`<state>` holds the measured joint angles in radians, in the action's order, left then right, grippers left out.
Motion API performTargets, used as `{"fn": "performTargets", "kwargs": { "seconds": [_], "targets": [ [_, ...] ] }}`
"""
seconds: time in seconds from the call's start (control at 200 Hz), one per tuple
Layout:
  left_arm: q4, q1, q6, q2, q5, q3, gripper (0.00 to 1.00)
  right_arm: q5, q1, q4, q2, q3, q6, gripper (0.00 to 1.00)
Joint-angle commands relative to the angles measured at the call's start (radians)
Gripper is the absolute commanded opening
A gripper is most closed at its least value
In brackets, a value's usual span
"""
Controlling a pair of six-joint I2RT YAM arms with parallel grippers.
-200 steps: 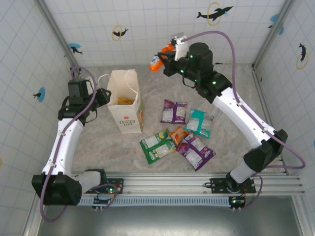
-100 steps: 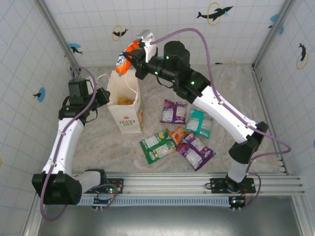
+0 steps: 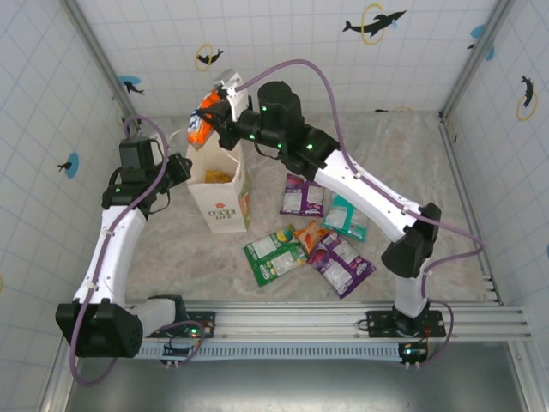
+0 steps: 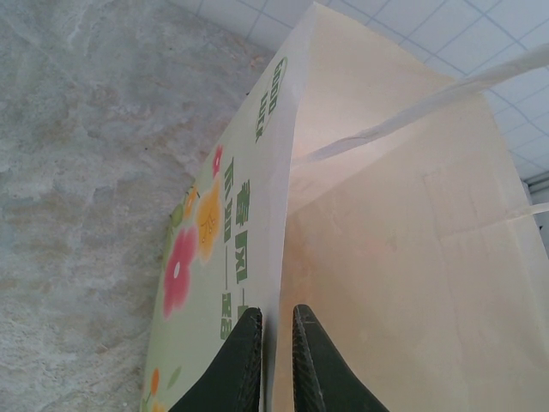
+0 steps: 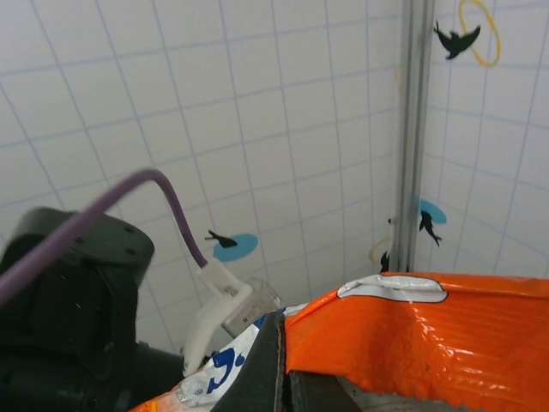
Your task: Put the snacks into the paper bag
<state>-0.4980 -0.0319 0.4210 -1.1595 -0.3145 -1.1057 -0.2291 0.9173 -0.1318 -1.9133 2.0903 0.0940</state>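
The paper bag stands upright on the worktop, left of centre, with its mouth open upward and its flower print facing the near edge. Something yellow-orange lies inside it; I cannot tell what it is.

The left hand is at the bag's left wall, near the rim. In the wrist view its two dark fingers are drawn close with the thin paper edge between them, a pinch on the bag wall. A white string handle crosses the open mouth.

The right arm reaches over from the right. The right hand hangs above the rear left corner of the bag's mouth, pressed together on an orange packet with a white-and-blue patch. The packet is above the rim, not inside. The right wrist view shows the same packet clamped at the hand.

Five snacks lie flat on the worktop to the right of the bag:
- a purple packet
- a teal packet
- a green packet
- a small orange packet
- a second purple packet

The last three overlap one another.
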Motion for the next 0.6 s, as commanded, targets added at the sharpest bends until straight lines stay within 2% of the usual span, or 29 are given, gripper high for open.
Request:
{"fn": "performTargets", "kwargs": {
  "seconds": [0.0,0.595],
  "targets": [
    [0.016,-0.005,0.005,0.001,-0.012,0.012,0.15,-0.01,-0.005,-0.009,-0.007,0.041,-0.014,0.0],
    [0.019,-0.005,0.012,0.001,-0.018,0.017,0.14,-0.112,-0.044,-0.111,-0.046,0.041,0.011,0.0]
  ]
}}
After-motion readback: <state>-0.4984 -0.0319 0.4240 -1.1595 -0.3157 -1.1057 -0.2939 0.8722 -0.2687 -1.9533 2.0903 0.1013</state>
